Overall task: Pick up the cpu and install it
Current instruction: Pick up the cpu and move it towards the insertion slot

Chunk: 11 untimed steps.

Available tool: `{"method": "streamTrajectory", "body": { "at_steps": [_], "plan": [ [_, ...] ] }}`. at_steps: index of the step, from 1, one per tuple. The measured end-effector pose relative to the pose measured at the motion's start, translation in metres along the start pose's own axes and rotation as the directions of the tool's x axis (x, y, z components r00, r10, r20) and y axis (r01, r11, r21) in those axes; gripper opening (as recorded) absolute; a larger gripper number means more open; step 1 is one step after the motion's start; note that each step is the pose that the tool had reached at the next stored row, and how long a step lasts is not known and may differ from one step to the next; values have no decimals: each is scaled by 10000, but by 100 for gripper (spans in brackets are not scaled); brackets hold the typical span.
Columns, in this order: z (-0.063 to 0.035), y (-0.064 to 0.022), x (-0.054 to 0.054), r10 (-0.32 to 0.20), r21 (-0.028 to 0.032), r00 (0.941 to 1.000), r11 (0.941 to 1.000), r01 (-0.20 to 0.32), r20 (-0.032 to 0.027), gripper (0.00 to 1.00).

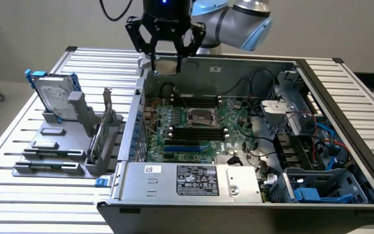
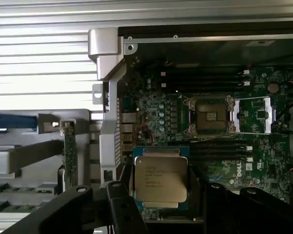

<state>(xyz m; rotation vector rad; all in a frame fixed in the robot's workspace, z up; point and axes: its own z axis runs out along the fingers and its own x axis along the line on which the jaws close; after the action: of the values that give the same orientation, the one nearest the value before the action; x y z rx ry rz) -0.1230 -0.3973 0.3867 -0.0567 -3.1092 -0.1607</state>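
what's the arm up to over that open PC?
The arm's gripper holds the cpu between its fingers, up over the far wall of the open computer case in the exterior view. The motherboard socket sits open and empty below, so the cpu is picked up but not yet installed.

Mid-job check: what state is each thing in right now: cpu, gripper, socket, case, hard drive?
cpu: held between the fingers, in the air, metal top up.
gripper: shut on the cpu.
socket: open and empty, its frame flipped aside.
case: lying flat, side panel off, board exposed.
hard drive: standing upright, outside the case.
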Motion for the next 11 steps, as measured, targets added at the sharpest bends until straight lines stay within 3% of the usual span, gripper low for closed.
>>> {"method": "streamTrajectory", "body": {
  "at_steps": [11],
  "plan": [
    [222, 308, -380, 0, -1, 10000, 10000, 0, 0, 55]
  ]
}}
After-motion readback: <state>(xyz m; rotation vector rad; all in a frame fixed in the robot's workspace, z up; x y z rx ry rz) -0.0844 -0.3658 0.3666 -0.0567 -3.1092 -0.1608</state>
